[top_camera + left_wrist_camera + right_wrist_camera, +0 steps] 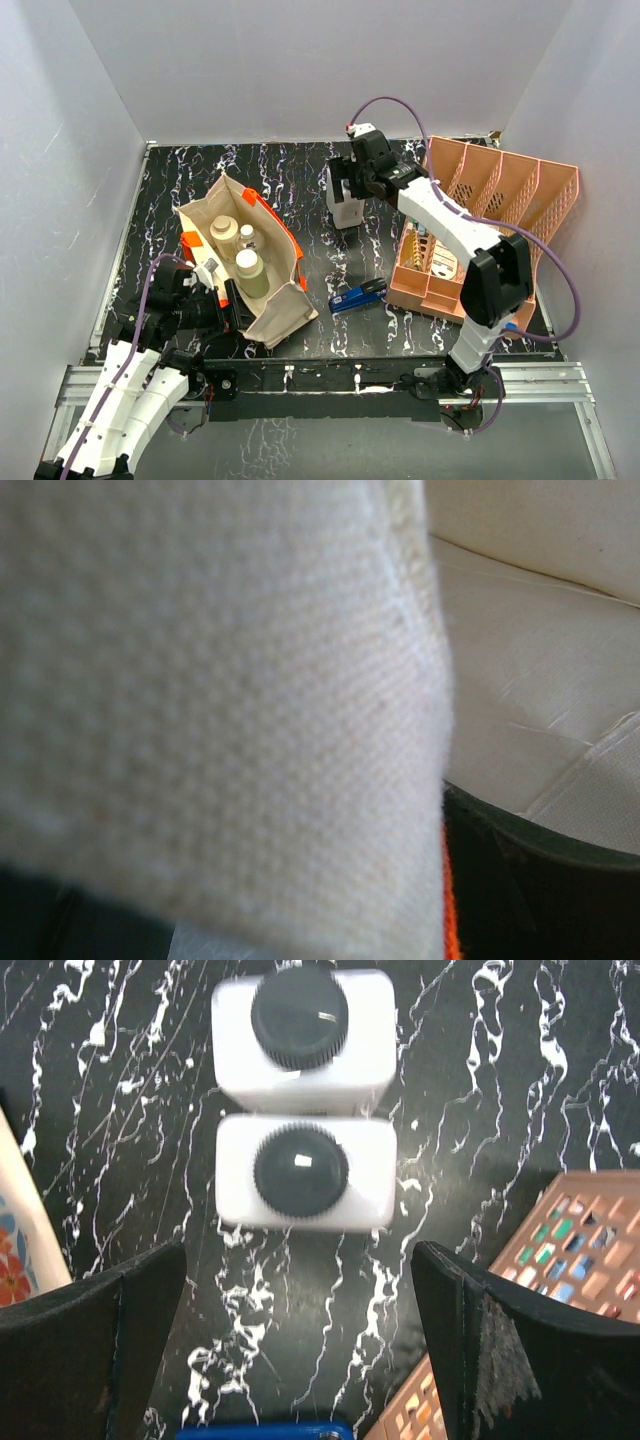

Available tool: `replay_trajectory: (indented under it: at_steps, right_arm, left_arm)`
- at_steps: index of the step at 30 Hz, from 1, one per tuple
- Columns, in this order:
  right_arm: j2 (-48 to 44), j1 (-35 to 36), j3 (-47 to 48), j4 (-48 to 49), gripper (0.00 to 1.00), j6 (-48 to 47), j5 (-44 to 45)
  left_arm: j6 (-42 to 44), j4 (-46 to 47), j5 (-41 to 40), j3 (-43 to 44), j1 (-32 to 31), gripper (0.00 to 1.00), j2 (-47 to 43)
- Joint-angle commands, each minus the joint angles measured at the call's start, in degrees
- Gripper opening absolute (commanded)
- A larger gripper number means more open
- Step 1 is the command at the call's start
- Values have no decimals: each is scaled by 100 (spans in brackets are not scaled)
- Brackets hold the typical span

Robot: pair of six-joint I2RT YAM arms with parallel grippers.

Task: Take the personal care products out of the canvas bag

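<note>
The canvas bag (278, 312) stands open at the left of the table. Inside it are a cream cylinder (225, 232), a tiny clear bottle (247, 236) and an olive-tan cylinder (252, 272). My left gripper (220, 300) is at the bag's near rim and is open. Bag cloth (220, 700) fills the left wrist view and hides the fingers. Two white squarish bottles with black caps (345, 208) stand one behind the other on the table, clear in the right wrist view (303, 1170). My right gripper (300, 1340) hovers open and empty just above and near them.
A blue-black stapler (357, 297) lies in front of the white bottles; its edge shows in the right wrist view (265, 1430). The salmon-pink organizer (540, 200) with small cartons stands at the right (560, 1260). The bag's printed corner (20, 1230) is left of the right gripper.
</note>
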Motion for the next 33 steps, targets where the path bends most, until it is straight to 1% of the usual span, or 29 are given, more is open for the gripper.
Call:
replay_trajectory:
  at_steps: [1,6,7,9,14,19,23,27,33]
  right_arm:
    - [-745,3,-384,361,99,137,-192]
    - [-1189,43,-435,171,99,323,-647]
    - [-1268,155,-415,165,99,335,-777]
    - [-1374,457,-294,121,98,337,-751]
    - [-1263,1431,495,-165,92,427,-589]
    - [-951,2578,1098,-89,86,590,-365]
    - [-450,3265,1512,-91,84,578,-168]
    - [195,3636,1857,-271,80,507,201]
    - [682,3746,1833,-327,76,506,439]
  left_arm:
    - [70,-347,145,104,-15,83,-94]
    - [44,-446,80,-28,-14,83,-264]
    - [29,-438,82,-87,-18,82,-305]
    - [-6,-423,81,-177,-19,82,-364]
    - [-44,-426,42,-291,-21,81,-458]
    - [-13,-503,-49,-397,-14,81,-535]
    - [-110,-459,8,-541,-14,81,-697]
    - [-153,-494,67,-631,-16,81,-808]
    - [-137,-609,44,-696,-19,79,-936]
